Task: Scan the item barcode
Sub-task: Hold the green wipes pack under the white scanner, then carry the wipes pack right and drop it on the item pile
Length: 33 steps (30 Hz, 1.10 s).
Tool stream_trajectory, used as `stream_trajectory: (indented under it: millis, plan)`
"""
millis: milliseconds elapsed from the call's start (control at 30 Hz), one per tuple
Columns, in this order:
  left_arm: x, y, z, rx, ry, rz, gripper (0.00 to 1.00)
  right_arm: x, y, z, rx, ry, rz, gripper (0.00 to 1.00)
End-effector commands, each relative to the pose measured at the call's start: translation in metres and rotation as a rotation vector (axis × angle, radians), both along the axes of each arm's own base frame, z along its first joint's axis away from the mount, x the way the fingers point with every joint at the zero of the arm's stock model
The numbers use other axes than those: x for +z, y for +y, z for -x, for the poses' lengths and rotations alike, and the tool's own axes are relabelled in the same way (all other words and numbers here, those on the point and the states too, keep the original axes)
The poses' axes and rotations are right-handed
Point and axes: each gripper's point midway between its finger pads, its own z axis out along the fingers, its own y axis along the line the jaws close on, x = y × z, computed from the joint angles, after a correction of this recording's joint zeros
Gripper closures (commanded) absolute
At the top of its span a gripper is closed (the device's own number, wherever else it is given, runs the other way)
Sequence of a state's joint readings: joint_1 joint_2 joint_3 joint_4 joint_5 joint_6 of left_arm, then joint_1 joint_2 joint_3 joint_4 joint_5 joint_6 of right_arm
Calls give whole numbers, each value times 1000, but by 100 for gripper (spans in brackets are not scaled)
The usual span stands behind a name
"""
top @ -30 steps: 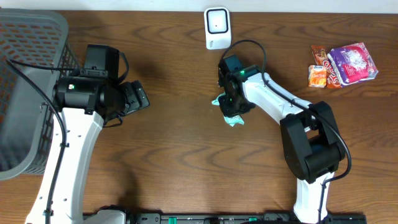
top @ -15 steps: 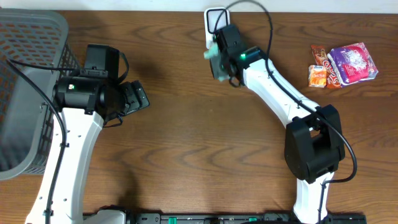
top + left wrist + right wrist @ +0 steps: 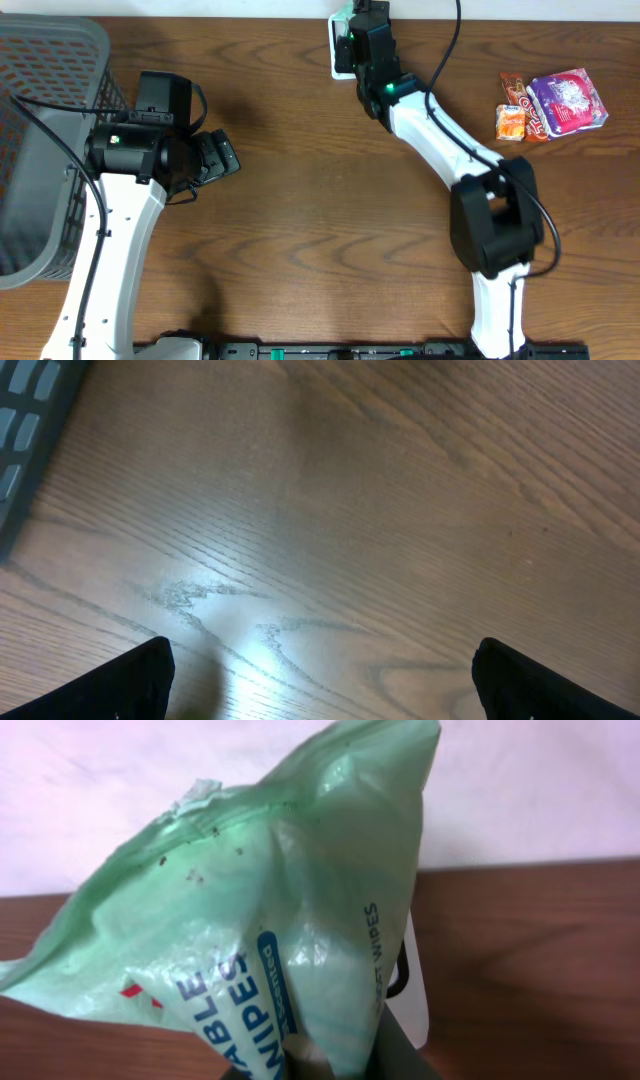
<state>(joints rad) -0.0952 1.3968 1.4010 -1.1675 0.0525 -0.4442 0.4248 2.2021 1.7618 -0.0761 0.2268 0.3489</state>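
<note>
Change: a second ago my right gripper (image 3: 358, 25) was low over the middle of the desk (image 3: 300, 250) with the wipes packet (image 3: 290, 920); now I have it at the far edge, over the scanner (image 3: 338, 62).
Right gripper: clenched on the bottom of the green wipes packet, which stands up in front of my wrist camera.
Wipes packet, place: lifted off the desk, just above and in front of the white scanner, far centre.
Left gripper: spread wide and grasping nothing, hanging over bare wood at the left (image 3: 320, 690); it has not moved.
Meaning for the task: I judge the pick-up and the carry done, and the packet is now being shown to the scanner. I cannot see a barcode on the face that my wrist view shows, nor whether one faces the scanner window, so I may need to turn the packet.
Count, scanner: one.
Count, wipes packets: one.
Count, grippers: two.
Count, basket: one grey basket (image 3: 40, 60), far left.
Count, snack packets: one purple packet (image 3: 568, 100) at the far right, with a few small orange and brown ones (image 3: 511, 122) touching it; they overlap, so I cannot count them exactly.
</note>
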Motion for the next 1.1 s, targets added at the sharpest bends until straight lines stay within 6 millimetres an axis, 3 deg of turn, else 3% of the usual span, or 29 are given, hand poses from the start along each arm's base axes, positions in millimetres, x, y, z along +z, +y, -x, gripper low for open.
stream_trajectory:
  millis: [0, 200, 367, 567, 667, 767, 1067]
  plan:
    - [1, 4, 1, 3, -3, -13, 5, -11, -1, -26, -6, 22, -61, 98]
    - [1, 4, 1, 3, -3, -13, 5, -25, -1, -51, -24, 89, -35, 98]
    - [1, 4, 1, 3, -3, -13, 5, -32, -6, -54, -34, 136, -16, 99]
    - [1, 4, 1, 3, -3, -13, 5, -8, -21, -52, -62, 138, 18, 99]
    - [1, 4, 1, 3, -3, -13, 5, 12, -53, -49, -139, 158, 62, 99]
    - [1, 4, 1, 3, -3, -13, 5, 17, -101, -37, -229, 224, 182, 99]
    - [1, 4, 1, 3, -3, -13, 5, -27, -273, 37, -294, 679, 686, 99]
